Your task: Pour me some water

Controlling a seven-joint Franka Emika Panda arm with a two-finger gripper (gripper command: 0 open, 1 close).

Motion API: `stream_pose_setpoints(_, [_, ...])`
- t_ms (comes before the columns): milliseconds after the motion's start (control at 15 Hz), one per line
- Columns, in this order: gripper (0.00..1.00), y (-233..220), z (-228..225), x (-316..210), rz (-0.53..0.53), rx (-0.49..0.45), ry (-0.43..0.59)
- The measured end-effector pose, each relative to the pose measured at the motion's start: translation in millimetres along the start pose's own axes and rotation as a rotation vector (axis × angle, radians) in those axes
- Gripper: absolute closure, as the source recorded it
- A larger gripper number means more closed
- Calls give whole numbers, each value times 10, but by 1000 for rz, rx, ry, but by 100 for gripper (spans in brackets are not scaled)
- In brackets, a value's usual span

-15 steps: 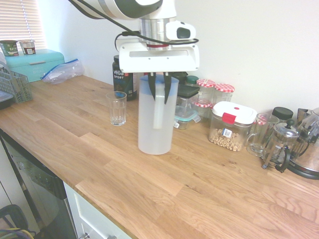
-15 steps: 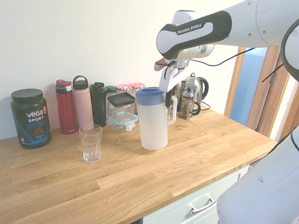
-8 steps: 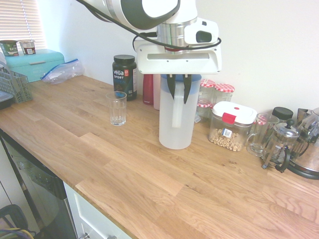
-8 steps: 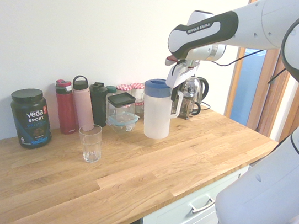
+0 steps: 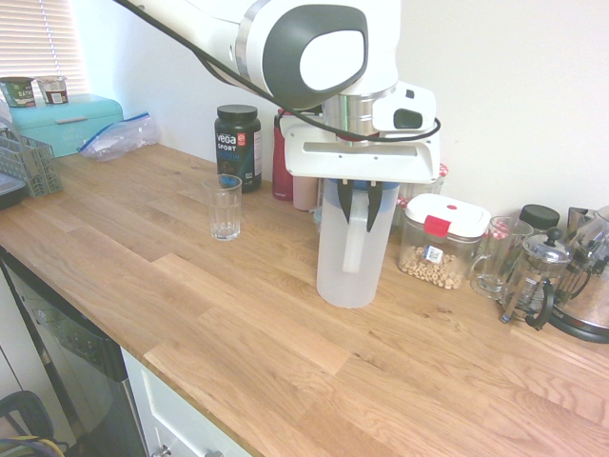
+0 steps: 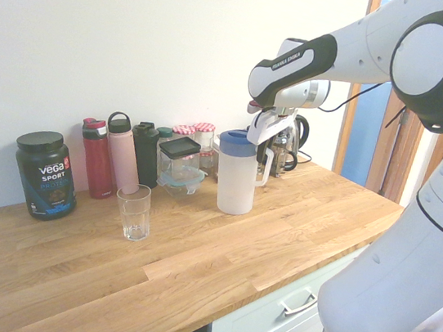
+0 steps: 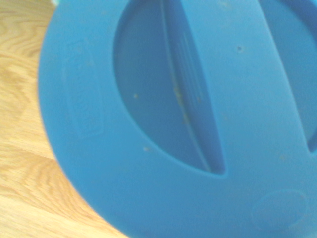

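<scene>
Going left to right in the first exterior view, we've got the black tub [image 5: 237, 146] by the wall, then the empty glass [image 5: 225, 207] standing upright on the wooden surface [image 5: 143, 248] – well apart from the pitcher [image 5: 352, 252]. That pitcher sits upright near the clear container [image 5: 442, 240] of cereal. Our jaws [image 5: 365, 202] are clamped on the pitcher's handle, pointing steeply down. Up close, the blue lid [image 7: 188, 114] fills nearly the whole wrist view – a bit blurry.
</scene>
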State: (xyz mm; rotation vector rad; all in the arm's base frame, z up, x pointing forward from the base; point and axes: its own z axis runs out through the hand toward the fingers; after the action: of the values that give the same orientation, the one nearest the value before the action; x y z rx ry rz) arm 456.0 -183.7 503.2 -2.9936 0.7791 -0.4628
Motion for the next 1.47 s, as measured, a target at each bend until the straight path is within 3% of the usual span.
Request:
stream_pose_setpoints(1000, [0, -135, 77, -27, 22, -23, -34])
stream_pose_setpoints(1467, [0, -397, -764, -126, 310, -112, -82])
